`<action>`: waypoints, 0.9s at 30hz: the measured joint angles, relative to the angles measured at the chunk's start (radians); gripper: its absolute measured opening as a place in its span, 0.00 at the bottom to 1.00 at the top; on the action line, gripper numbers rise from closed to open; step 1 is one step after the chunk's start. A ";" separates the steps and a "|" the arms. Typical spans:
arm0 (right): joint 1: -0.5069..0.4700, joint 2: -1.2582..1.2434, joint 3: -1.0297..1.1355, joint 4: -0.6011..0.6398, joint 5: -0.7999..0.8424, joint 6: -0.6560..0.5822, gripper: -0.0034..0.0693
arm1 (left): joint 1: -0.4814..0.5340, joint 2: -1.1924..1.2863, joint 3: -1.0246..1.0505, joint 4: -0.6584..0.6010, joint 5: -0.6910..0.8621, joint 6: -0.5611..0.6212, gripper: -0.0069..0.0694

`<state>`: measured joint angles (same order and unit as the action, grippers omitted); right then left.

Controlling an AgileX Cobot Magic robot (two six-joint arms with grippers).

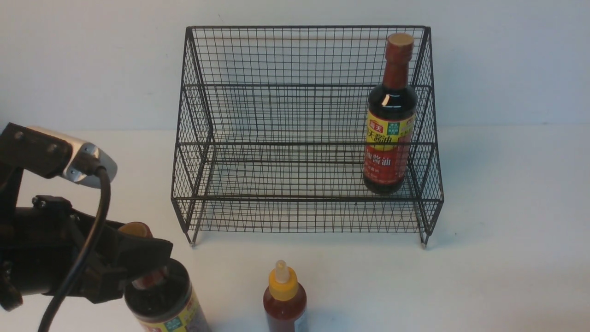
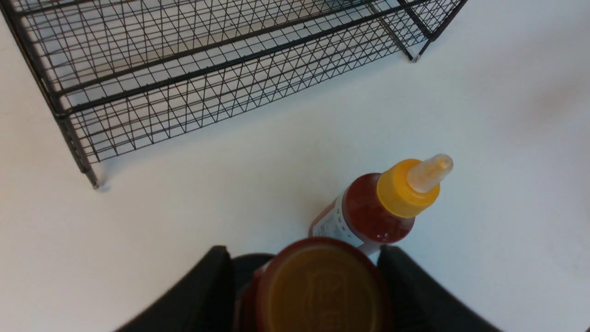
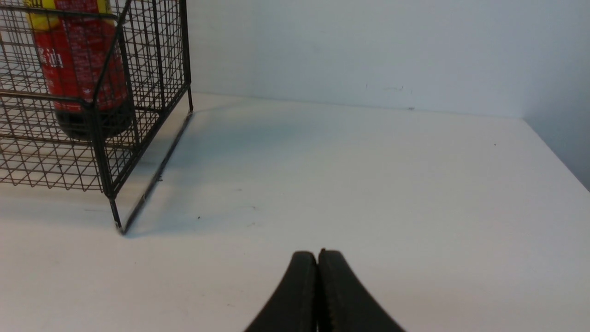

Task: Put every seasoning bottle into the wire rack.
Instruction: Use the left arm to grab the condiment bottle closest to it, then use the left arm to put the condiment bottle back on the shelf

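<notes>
on the white desk (image 1: 507, 230) stands the black wire rack (image 1: 276, 115), one soy-sauce bottle (image 1: 389, 138) upright at its lower tier's right end. a second soy-sauce bottle (image 1: 161, 295) stands outside, front left, with the left claw (image 2: 304, 253) straddling its neck; i cannot tell whether it pinches. the small red sauce bottle (image 1: 284, 299) stands just beside it. the right claw (image 3: 318, 258) is pressed together.

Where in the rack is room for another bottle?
In the wire rack the upper tier is bare; the lower is bare from the left wall to the soy bottle at its right end. Crowded: outside, front left, around the red sauce bottle.
</notes>
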<state>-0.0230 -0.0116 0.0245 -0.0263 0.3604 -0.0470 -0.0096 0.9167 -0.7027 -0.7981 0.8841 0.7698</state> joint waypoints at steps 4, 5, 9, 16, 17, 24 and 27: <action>0.000 0.000 0.000 0.000 0.000 0.000 0.03 | 0.002 0.000 -0.001 0.005 -0.012 0.010 0.48; 0.000 0.000 0.000 0.000 0.000 0.000 0.03 | 0.002 0.000 -0.003 0.007 -0.008 0.014 0.48; 0.000 0.000 0.000 0.000 0.000 0.000 0.03 | 0.002 -0.006 -0.037 0.048 0.056 0.018 0.48; 0.000 0.000 0.000 0.000 0.000 0.000 0.03 | 0.002 -0.008 -0.297 0.068 0.218 -0.002 0.47; 0.000 0.000 0.000 0.000 0.000 0.000 0.03 | 0.002 -0.008 -0.334 0.065 0.219 -0.007 0.47; 0.000 0.000 0.000 0.000 0.000 0.000 0.03 | 0.002 0.034 -0.509 0.052 0.164 -0.055 0.47; 0.000 0.000 0.000 0.000 0.000 0.000 0.03 | 0.002 0.075 -0.546 0.025 0.108 -0.071 0.47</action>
<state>-0.0230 -0.0116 0.0245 -0.0263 0.3604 -0.0470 -0.0078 0.9914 -1.2491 -0.7732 0.9917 0.6987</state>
